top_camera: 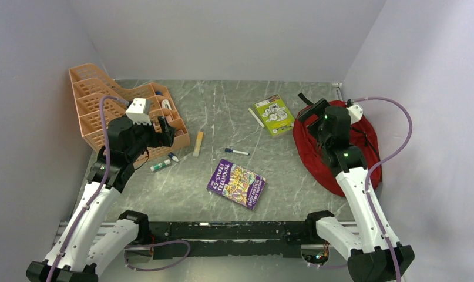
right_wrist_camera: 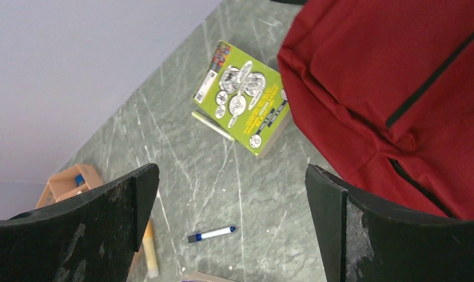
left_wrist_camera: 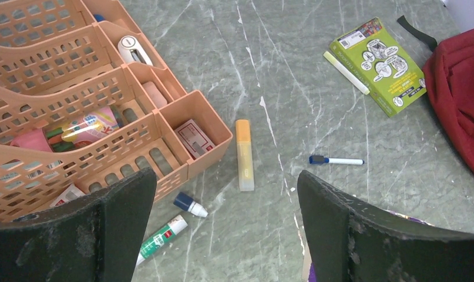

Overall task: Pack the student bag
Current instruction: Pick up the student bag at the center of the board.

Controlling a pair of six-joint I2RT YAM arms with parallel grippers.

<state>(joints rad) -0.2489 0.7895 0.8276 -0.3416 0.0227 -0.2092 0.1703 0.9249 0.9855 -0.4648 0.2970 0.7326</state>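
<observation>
Grey marbled table (top_camera: 222, 106) boxed in by pale lilac walls (top_camera: 222, 35).
The red student bag (top_camera: 312, 154) lay at the right of the frame; the left gripper (left_wrist_camera: 225, 197) and right gripper (right_wrist_camera: 231, 188) both gaped wide, holding nothing, the right seemingly poised over the bag's edge.

An orange tray rack (top_camera: 99, 103) stands at the surface's (top_camera: 222, 111) left, an orange highlighter (top_camera: 198, 143) just beside it. A blue-capped marker (top_camera: 237, 152) lies between a green book (top_camera: 274, 115) and a purple book (top_camera: 237, 183).

Tray rack (top_camera: 99, 106) left, student bag (top_camera: 308, 150) right; two books (top_camera: 237, 183), seemingly pens (top_camera: 237, 151), lie between.
</observation>
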